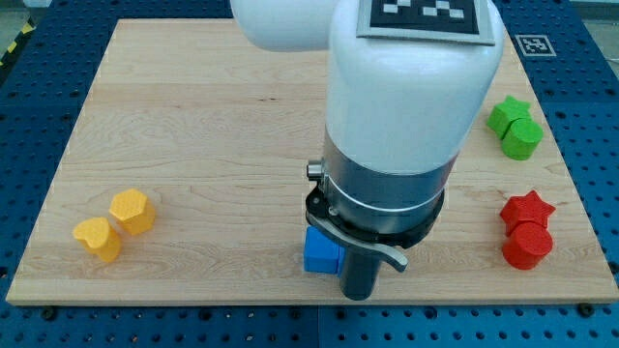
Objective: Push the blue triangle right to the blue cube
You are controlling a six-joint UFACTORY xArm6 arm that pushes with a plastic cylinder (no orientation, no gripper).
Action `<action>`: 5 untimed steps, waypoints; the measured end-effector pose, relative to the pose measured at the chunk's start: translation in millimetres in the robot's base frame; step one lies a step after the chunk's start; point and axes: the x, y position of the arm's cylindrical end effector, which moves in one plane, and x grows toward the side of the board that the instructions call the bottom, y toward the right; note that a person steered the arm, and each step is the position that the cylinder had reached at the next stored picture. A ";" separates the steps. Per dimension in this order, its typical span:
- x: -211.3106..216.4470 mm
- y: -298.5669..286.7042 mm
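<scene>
The big white and grey arm hangs over the middle of the wooden desk and blocks much of the view. There are no jaws on it, so nothing is clenched or grasped; it ends in a dark rod, and my tip sits near the desk's 6 o'clock edge.

A blue cube lies just beside the rod, at about 10 o'clock from my tip, partly tucked under the arm's lower collar. I cannot tell whether the two are touching. Only a sliver of what is likely the blue triangle shows between the cube and the rod; the arm may be covering the rest.

Far over at 9 o'clock from my tip, two yellow blocks sit close together: a yellow heart and a yellow hexagon just beyond it at 1 o'clock.

At 3 o'clock from my tip, a red star rests against a red cylinder. Further up that side, at 2 o'clock, a green star touches a green cylinder.
</scene>
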 end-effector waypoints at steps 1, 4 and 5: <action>0.0 -19.7; 0.8 -37.8; 0.8 -35.6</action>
